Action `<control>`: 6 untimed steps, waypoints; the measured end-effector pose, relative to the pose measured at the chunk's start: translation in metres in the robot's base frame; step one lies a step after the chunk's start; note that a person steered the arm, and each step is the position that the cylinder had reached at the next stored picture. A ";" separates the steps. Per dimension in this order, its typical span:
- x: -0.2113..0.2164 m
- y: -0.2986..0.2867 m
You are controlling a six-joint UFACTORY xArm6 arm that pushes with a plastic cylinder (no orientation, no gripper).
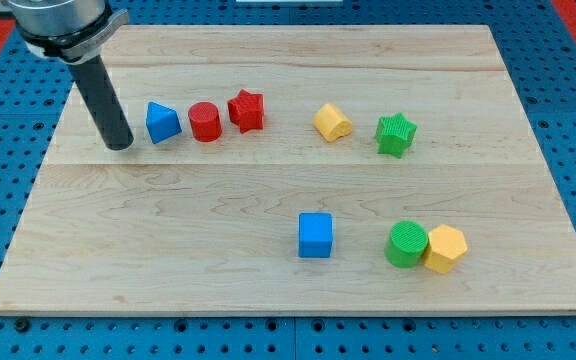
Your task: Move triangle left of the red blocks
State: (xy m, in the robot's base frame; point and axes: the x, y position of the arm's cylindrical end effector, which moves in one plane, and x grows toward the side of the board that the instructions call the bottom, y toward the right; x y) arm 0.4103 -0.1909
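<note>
A blue triangle block [162, 122] lies on the wooden board at the view's upper left. Just to its right stand a red cylinder [205, 122] and a red star [246, 111], close together in a row. The triangle is left of both red blocks, with a small gap to the cylinder. My tip [119, 144] rests on the board just left of the blue triangle, a small gap apart from it. The dark rod rises up and to the left from the tip.
A yellow block [332, 122] and a green star [395, 134] sit at the upper right. A blue cube [315, 235], a green cylinder [406, 244] and a yellow hexagon block [445, 248] sit at the lower right. The board's left edge [30, 200] is near my tip.
</note>
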 end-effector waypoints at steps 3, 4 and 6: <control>0.059 0.105; 0.066 0.214; 0.140 0.259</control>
